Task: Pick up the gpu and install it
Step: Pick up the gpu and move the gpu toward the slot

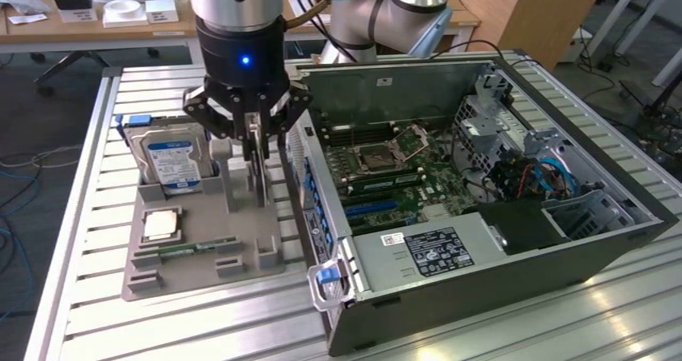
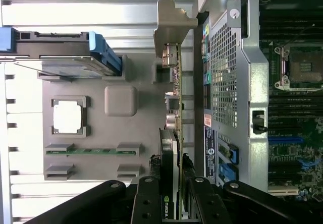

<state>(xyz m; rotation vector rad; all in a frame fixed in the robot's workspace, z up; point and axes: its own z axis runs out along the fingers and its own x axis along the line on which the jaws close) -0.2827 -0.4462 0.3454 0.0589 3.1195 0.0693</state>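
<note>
The gpu (image 1: 257,181) stands on edge over the right side of the grey holder tray (image 1: 197,271), next to the open computer case (image 1: 596,249). My gripper (image 1: 254,147) comes straight down on its top edge and is shut on it, one finger on each face. In the wrist view the gpu (image 2: 174,103) runs edge-on away from my gripper (image 2: 171,186), showing a thin green board, a black cooler near the fingers (image 2: 150,196) and a silver end bracket (image 2: 171,24) at the far end. I cannot tell whether the card's lower edge still touches the tray.
On the tray are a hard drive (image 1: 172,160) with a blue-white label, a CPU (image 1: 160,225) and a RAM stick (image 1: 197,249). Inside the case, the motherboard (image 1: 397,177) with blue slots lies exposed, with a power supply (image 1: 429,251) in front. The case's rear wall (image 2: 229,77) stands close beside the card.
</note>
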